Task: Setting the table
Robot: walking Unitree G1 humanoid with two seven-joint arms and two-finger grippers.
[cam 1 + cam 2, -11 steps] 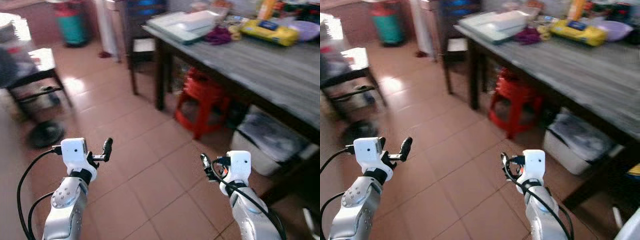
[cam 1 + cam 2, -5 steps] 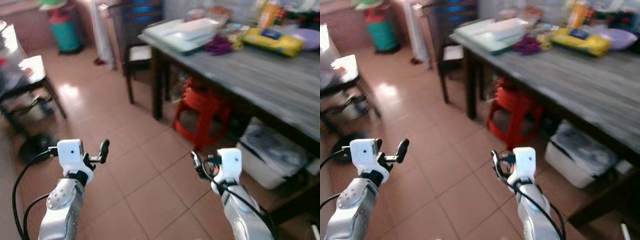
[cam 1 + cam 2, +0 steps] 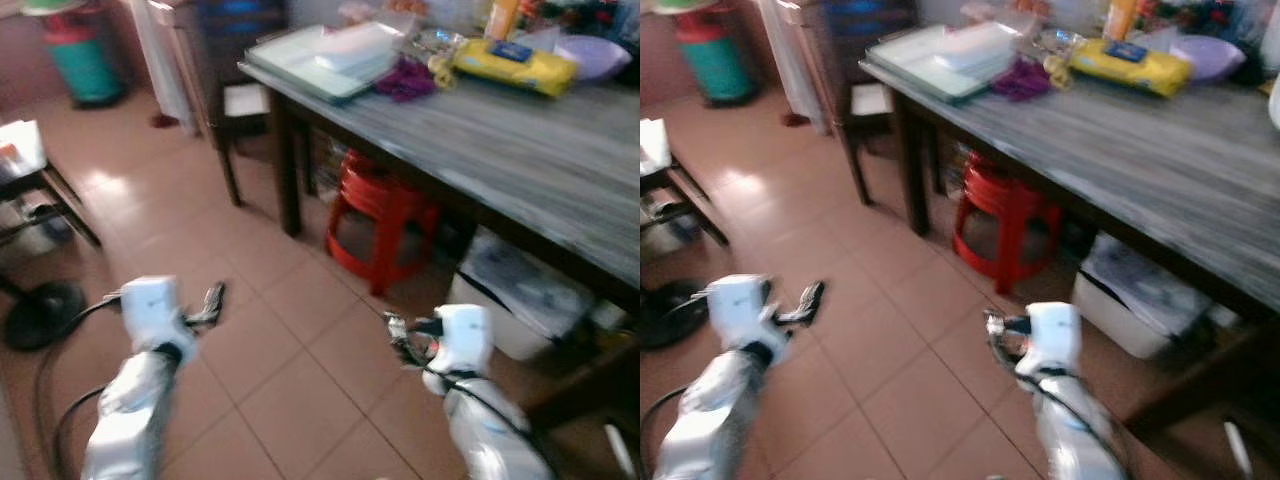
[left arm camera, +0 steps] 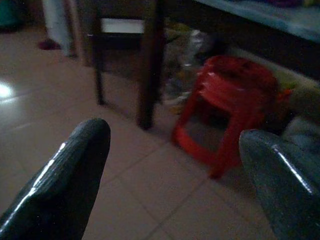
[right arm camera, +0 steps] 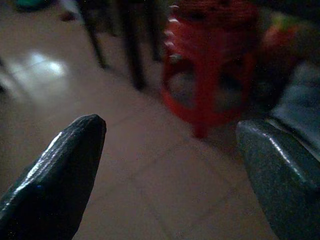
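I'm on the approach: both claws, left claw (image 3: pixel 213 300) and right claw (image 3: pixel 397 335), hang spread and empty over the floor tiles (image 3: pixel 290 360). The bench (image 3: pixel 520 150) with its tray (image 3: pixel 320 55) lies ahead-right; next I need to close in.

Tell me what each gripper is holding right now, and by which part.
Nothing is held. The left gripper and the right gripper both hang open over the tiled floor, fingers spread wide with the red stool and table legs beyond them.
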